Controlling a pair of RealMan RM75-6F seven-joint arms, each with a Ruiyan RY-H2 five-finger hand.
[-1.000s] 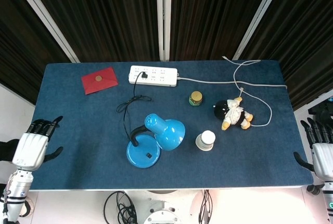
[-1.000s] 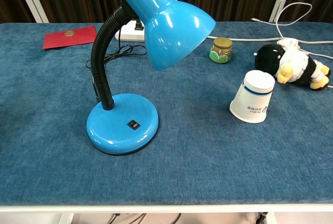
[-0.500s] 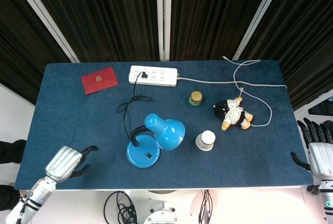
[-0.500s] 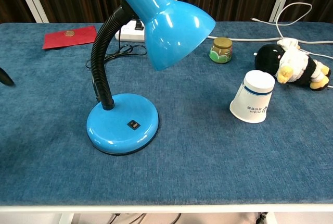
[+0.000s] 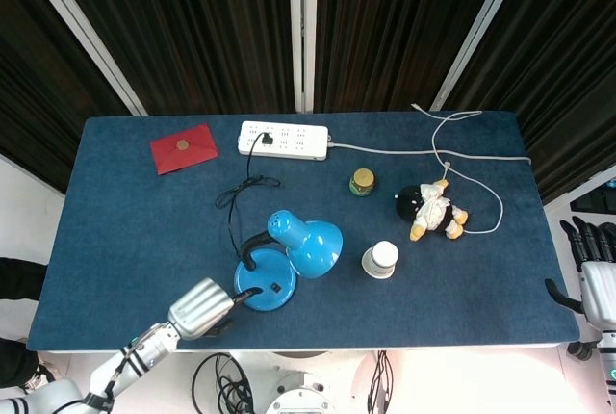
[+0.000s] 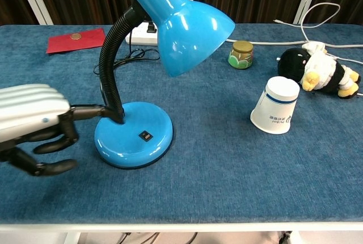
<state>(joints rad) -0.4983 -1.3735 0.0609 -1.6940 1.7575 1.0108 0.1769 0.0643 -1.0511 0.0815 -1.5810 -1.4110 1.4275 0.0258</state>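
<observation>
The left hand [image 6: 34, 127] has swept in from the table's left edge to the blue lamp [image 6: 164, 40] near the front, one outstretched finger touching its base, holding nothing, while the right hand [image 5: 599, 274] hangs open off the right edge and the paper cup's [image 6: 276, 112] print is unreadable.

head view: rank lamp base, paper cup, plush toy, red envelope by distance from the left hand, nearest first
From the left hand, at the table's near edge:
1. Lamp base, just to its right, a fingertip at its rim.
2. Paper cup, further right, past the lamp shade.
3. Red envelope.
4. Plush toy. The toy lies far right, the envelope at the far left corner.
</observation>
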